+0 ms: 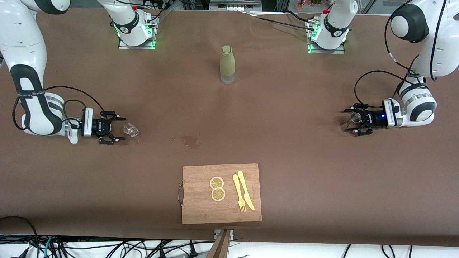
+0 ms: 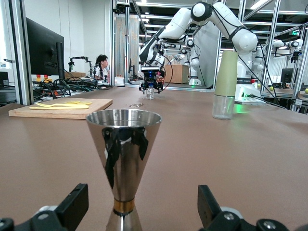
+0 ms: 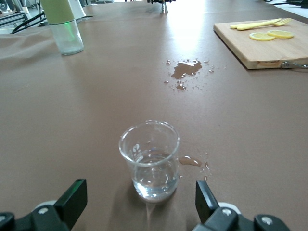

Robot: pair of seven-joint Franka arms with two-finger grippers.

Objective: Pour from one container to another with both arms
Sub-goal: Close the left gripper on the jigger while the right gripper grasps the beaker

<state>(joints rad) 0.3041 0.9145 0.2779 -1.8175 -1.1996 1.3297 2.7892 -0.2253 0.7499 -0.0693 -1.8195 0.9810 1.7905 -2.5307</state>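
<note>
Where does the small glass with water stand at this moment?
The glass stands on the table toward the right arm's end, just in front of the open right gripper, apart from its fingers. In the front view the wet stain is its nearest neighbour.

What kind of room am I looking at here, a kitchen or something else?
Most likely a robotics lab, not a kitchen: two white jointed robot arms bolted to a brown-covered table, metal framing, and loose cables along the table's edge.

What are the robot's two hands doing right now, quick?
Left hand: open, holding nothing, around the metal jigger.
Right hand: open, holding nothing, in front of the small glass.
</note>
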